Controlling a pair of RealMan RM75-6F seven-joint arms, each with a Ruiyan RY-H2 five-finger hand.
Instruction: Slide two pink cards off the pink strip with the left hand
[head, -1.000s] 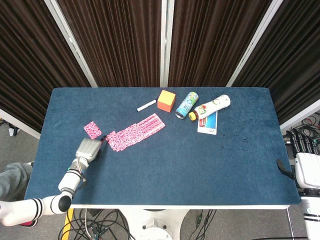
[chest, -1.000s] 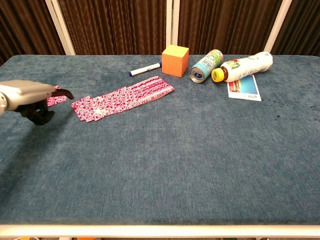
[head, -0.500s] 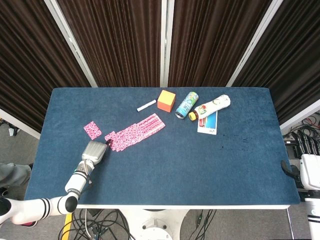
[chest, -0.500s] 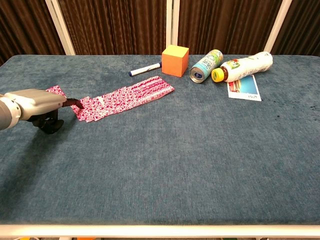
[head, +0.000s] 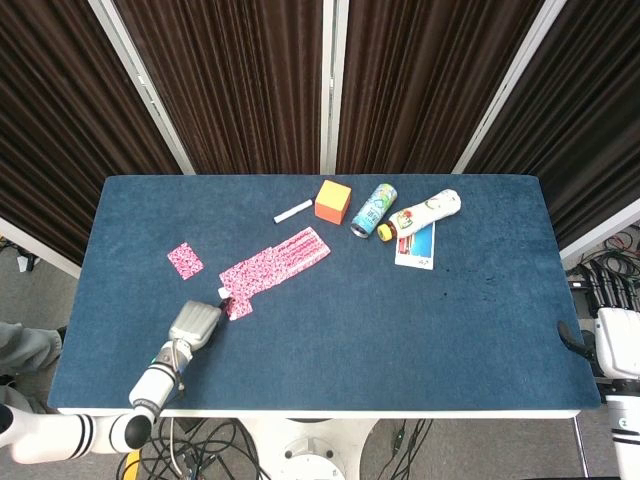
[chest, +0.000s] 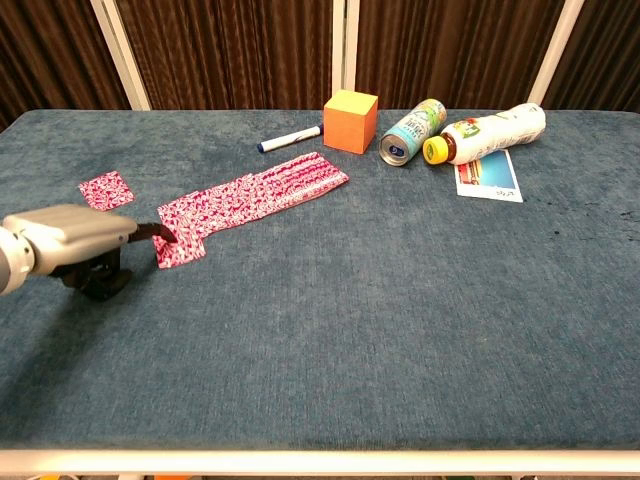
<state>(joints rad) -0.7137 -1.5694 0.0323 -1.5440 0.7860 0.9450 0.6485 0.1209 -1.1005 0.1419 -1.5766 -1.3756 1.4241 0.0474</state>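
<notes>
The pink strip (head: 278, 260) of overlapped patterned cards lies slanted left of the table's middle, also seen as strip (chest: 258, 189). One pink card (head: 184, 260) lies alone to its left, and shows as card (chest: 105, 188) in the chest view. A second card (chest: 181, 249) sits pulled nearer the front than the strip's left end, just touching it. My left hand (chest: 70, 240) presses one outstretched fingertip (chest: 161, 234) on that card's left edge, its other fingers curled under. From the head view the left hand (head: 195, 324) lies beside the card (head: 238, 305). My right hand (head: 566, 336) shows at the table's right edge.
At the back stand an orange cube (head: 333, 201), a white marker (head: 293, 211), a lying can (head: 374, 209), a lying bottle (head: 422, 213) and a picture card (head: 416, 245). The blue cloth table (head: 400, 330) ends close in front of my left hand.
My left hand has drawn back toward the front edge, dragging one card off the strip's left end. The lone card further left has stayed put.
</notes>
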